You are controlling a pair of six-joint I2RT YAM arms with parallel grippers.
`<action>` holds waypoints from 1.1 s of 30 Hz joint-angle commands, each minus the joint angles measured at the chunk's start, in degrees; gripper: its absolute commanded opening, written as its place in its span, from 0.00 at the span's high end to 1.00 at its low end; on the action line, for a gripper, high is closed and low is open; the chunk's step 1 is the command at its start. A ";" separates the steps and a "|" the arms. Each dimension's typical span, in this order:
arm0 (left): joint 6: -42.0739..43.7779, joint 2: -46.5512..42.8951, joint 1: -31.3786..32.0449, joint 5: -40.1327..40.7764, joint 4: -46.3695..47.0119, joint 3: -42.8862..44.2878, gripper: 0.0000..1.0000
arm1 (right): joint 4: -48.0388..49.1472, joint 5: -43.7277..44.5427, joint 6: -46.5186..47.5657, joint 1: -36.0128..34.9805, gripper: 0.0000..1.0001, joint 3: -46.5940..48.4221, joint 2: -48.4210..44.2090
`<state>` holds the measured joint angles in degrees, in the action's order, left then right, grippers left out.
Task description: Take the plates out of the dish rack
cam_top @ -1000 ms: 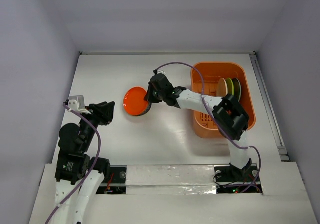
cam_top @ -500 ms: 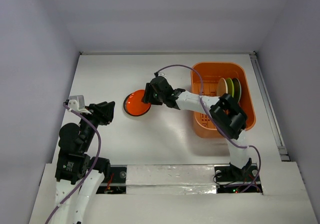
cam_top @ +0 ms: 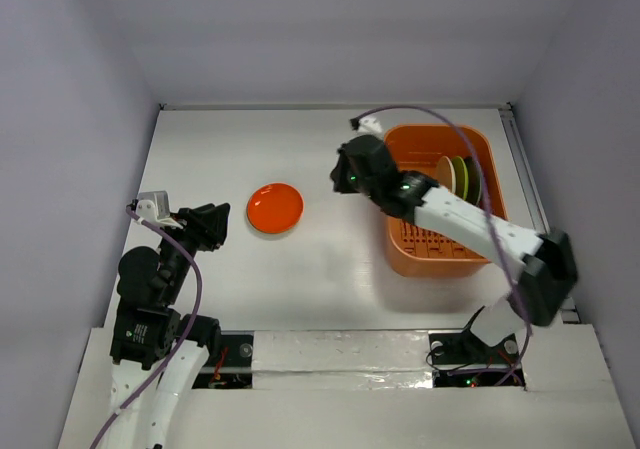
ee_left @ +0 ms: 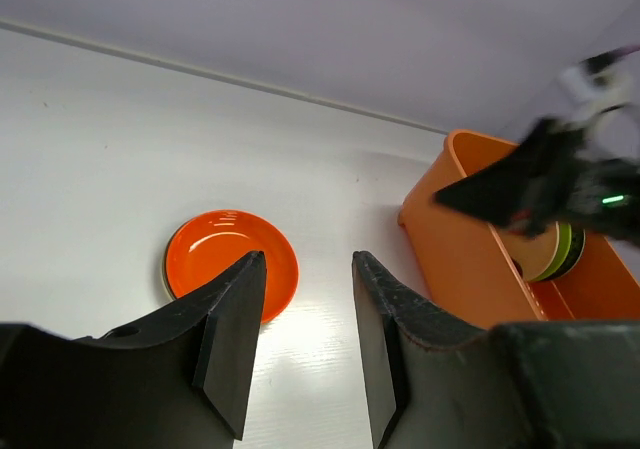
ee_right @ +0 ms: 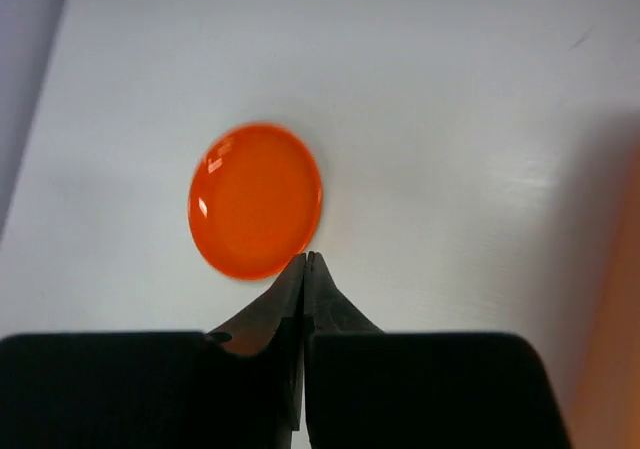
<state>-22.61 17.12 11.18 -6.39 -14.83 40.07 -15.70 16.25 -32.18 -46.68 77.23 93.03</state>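
An orange-red plate (cam_top: pixel 275 208) lies flat on the white table, left of the dish rack (cam_top: pixel 420 252); it also shows in the left wrist view (ee_left: pixel 225 257) and the right wrist view (ee_right: pixel 256 199). A cream, a yellow-green and a dark plate (cam_top: pixel 459 176) stand on edge in the orange tub (ee_left: pixel 455 259). My right gripper (cam_top: pixel 338 177) is shut and empty, raised between the orange-red plate and the rack's left wall; its closed tips (ee_right: pixel 307 257) point toward the plate. My left gripper (cam_top: pixel 215 223) is open and empty, left of the plate (ee_left: pixel 308 259).
White walls close the table at the back and on both sides. A metal rail (cam_top: pixel 535 209) runs along the right edge beside the rack. The right arm's purple cable (cam_top: pixel 420 111) arcs over the rack.
My right gripper let go of the orange-red plate, which now lies flat, then rose and moved right toward the rack with its jaws shut. The left arm has not moved.
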 commanded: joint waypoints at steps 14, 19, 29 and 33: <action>-0.06 0.01 0.25 -1.34 2.96 -0.44 0.63 | -22.25 26.73 9.94 22.76 0.55 -6.83 -20.53; -0.06 0.19 0.25 -1.43 2.97 -0.44 0.63 | -21.47 22.78 12.41 24.78 0.55 -5.34 -15.00; 0.02 0.28 0.25 -1.52 2.96 -0.44 0.63 | -21.21 22.78 13.81 28.04 0.59 -3.32 -5.59; 0.02 0.10 0.25 -1.34 2.88 -0.26 0.63 | -21.47 23.38 14.51 28.04 0.65 -2.18 -2.95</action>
<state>-22.59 17.12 11.18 -7.09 -14.83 40.07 -37.34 39.03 -18.98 -18.81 72.29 89.56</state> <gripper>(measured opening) 0.368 0.353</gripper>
